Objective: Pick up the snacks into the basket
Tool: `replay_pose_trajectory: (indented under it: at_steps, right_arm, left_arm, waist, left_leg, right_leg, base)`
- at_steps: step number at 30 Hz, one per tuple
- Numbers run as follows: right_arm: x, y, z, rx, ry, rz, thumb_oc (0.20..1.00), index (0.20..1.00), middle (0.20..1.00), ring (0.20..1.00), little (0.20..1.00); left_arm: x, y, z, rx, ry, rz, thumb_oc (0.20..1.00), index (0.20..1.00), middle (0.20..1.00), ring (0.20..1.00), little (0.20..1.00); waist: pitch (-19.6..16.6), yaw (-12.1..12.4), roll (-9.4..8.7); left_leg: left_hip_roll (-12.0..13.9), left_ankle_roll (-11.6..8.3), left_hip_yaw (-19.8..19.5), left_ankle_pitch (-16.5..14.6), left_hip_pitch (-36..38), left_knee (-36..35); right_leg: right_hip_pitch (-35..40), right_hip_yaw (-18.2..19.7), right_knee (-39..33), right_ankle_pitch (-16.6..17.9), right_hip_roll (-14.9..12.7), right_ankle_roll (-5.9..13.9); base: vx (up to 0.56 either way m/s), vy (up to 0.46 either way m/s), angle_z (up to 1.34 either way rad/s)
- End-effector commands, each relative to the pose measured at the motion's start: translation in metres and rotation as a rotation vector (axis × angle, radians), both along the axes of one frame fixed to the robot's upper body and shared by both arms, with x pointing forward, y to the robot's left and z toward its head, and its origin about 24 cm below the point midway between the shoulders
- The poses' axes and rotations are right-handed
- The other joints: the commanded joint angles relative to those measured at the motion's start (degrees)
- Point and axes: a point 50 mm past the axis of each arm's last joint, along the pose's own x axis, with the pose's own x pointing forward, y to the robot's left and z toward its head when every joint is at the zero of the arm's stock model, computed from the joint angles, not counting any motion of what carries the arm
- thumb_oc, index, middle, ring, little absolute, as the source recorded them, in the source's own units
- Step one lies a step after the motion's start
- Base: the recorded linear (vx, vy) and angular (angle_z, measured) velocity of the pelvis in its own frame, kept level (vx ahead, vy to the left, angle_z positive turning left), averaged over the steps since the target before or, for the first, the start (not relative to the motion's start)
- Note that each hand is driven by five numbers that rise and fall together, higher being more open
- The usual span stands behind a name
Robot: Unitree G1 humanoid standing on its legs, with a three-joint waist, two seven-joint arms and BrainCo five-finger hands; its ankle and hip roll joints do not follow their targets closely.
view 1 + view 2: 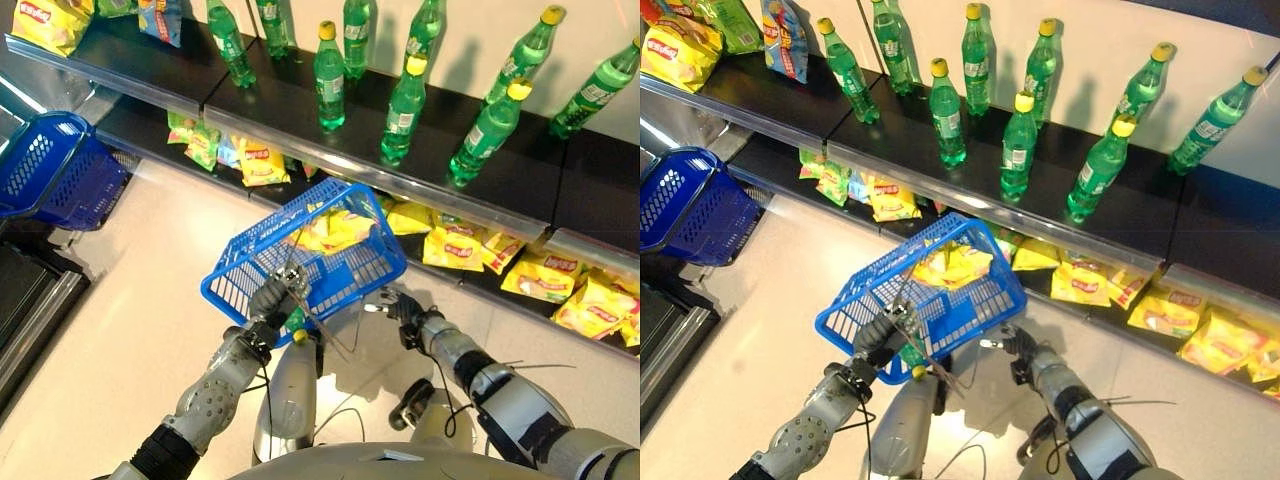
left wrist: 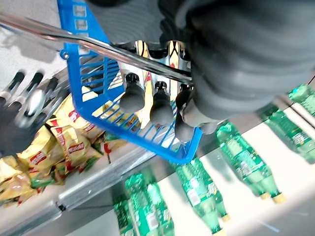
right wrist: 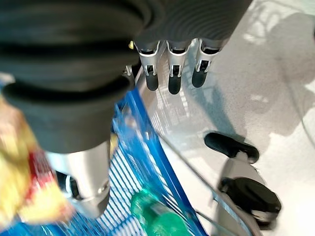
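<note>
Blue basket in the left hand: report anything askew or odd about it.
The blue basket hangs tilted, not level, from its metal handle, which the left hand fingers curl round. Yellow snack bags lie inside. A green bottle also shows inside, odd for a snack run.

Two blue baskets: one basket [image 1: 310, 255] held tilted before the shelves, with yellow snack bags [image 1: 335, 230] inside whose number cannot be told, and a second basket [image 1: 55, 168] standing off to the robot's left. Nine green bottles [image 1: 947, 112] with yellow caps stand on the upper shelf [image 1: 910, 140]. The yellow snack bags [image 1: 455, 245] on the lower shelf overlap too much for a count.
</note>
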Motion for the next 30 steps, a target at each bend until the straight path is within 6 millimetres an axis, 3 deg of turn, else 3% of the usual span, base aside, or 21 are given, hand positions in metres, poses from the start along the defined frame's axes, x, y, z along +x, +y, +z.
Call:
replay_pose_trajectory:
  at_steps: [1,6,7,13,15,18,20,30]
  right_arm:
    - [0.017,-0.011,0.018,0.045,-0.110,-0.060,1.000,1.000,1.000,1.000,1.000]
    - [0.000,-0.037,0.006,0.080,-0.071,-0.221,1.000,1.000,1.000,1.000,1.000]
    - [-0.003,-0.040,0.004,0.080,-0.058,-0.237,1.000,1.000,1.000,1.000,1.000]
    - [-0.022,-0.055,-0.011,0.065,0.013,-0.328,1.000,1.000,1.000,1.000,1.000]
    - [-0.036,-0.063,-0.021,0.047,0.067,-0.382,1.000,1.000,1.000,1.000,1.000]
    - [-0.052,-0.066,-0.030,0.061,0.119,-0.427,1.000,1.000,1.000,1.000,1.000]
    - [-0.068,-0.067,-0.039,0.087,0.166,-0.481,1.000,1.000,1.000,1.000,1.000]
    - [-0.102,-0.059,-0.057,0.096,0.257,-0.533,1.000,1.000,1.000,1.000,1.000]
  left_arm:
    - [0.005,-0.029,0.055,-0.165,-0.311,-0.096,0.200,0.200,0.200,0.200,0.200]
    - [0.003,-0.020,0.038,-0.149,-0.253,-0.040,0.200,0.200,0.200,0.200,0.200]
    - [0.003,-0.019,0.035,-0.145,-0.241,-0.036,0.200,0.200,0.200,0.200,0.200]
    - [-0.002,-0.014,0.020,-0.137,-0.180,-0.001,0.200,0.200,0.200,0.200,0.200]
    - [-0.005,-0.005,0.007,-0.117,-0.134,0.051,0.200,0.200,0.200,0.200,0.200]
    - [-0.009,0.003,-0.006,-0.103,-0.087,0.106,0.200,0.200,0.200,0.200,0.200]
    - [-0.018,0.008,-0.027,-0.102,-0.003,0.170,0.200,0.200,0.200,0.200,0.200]
    - [-0.037,0.006,-0.068,-0.124,0.178,0.284,0.200,0.200,0.200,0.200,0.200]
  waist:
    - [-0.9,-0.1,0.21]
    - [-2.8,-1.5,-0.51]
    - [-3.1,-1.7,-0.62]
    - [-5.1,-2.6,-1.04]
    - [-6.9,-2.9,-1.20]
    - [-8.9,-3.1,-1.48]
    - [-10.9,-3.4,-1.52]
    - [-15.5,-4.9,-1.53]
  left_leg:
    - [0.4,1.30,1.0,-2.5,2.7,-0.6]
    - [0.9,1.02,2.2,-1.5,6.4,-4.6]
    - [0.8,1.51,3.0,0.0,6.7,-5.9]
    - [1.0,1.12,4.1,1.4,10.7,-10.9]
    - [0.8,0.70,5.4,2.9,14.0,-15.5]
    - [0.6,0.22,6.9,4.5,17.1,-19.9]
    - [0.2,-0.15,8.1,6.0,19.5,-23.7]
    - [0.0,-1.09,9.7,6.8,20.9,-27.7]
  right_leg:
    - [1.0,0.1,-3.8,11.2,0.0,4.49]
    - [4.2,-0.1,-8.0,12.7,1.0,4.94]
    - [4.5,-0.8,-9.4,14.1,1.1,4.29]
    - [7.5,-0.9,-14.4,15.9,2.3,4.85]
    - [9.8,-0.9,-19.1,17.3,3.4,5.23]
    - [11.9,-0.2,-23.9,18.6,5.2,5.40]
    - [13.8,0.5,-28.4,19.6,6.4,5.50]
    - [15.3,3.4,-36.5,21.3,9.1,5.23]
  base:
    - [0.04,-0.012,-0.13]
    - [0.05,-0.007,-0.17]
    - [0.01,0.009,-0.18]
    - [0.05,-0.004,-0.10]
    - [0.12,-0.012,-0.14]
    - [0.12,-0.021,-0.26]
    - [0.12,-0.014,-0.28]
    - [0.06,-0.015,-0.21]
